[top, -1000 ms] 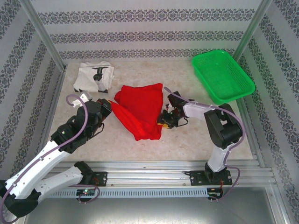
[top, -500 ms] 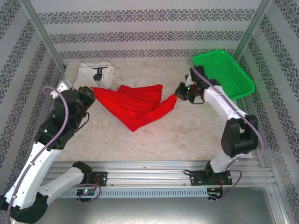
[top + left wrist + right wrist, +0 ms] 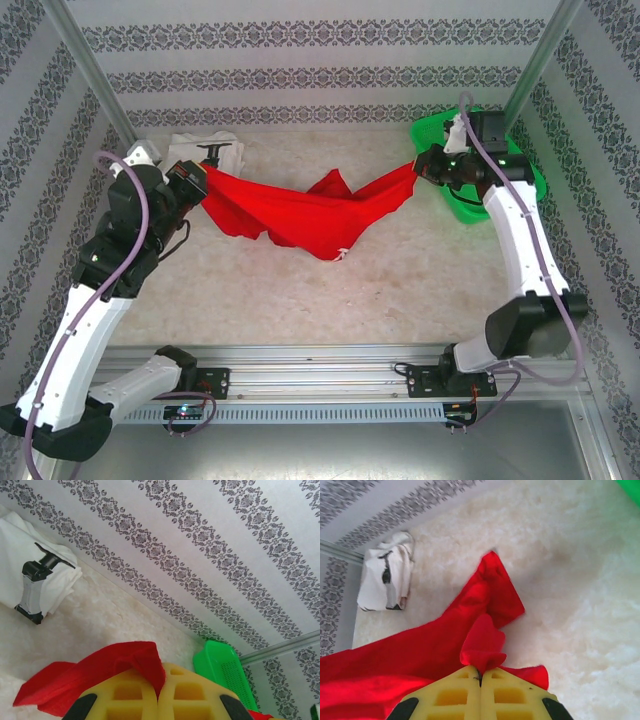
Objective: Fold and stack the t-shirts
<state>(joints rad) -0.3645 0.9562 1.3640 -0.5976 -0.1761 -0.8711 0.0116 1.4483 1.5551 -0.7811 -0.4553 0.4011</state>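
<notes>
I'm stretching the previously crumpled red t-shirt (image 3: pixel 300 215) between the left end effector (image 3: pixel 203 181) and right end effector (image 3: pixel 418 170), both clamped on it, for folding.

green mesh basket (image 3: pixel 207 661), patterned wall (image 3: pixel 320 60)

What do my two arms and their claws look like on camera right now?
Both the left arm and right arm have glossy white shells with black joint housings, and a mauve-grey cable loops along each. The left claw and right claw are yellow, moulded with rectangular waffle pockets, with black at the outer corners.
</notes>
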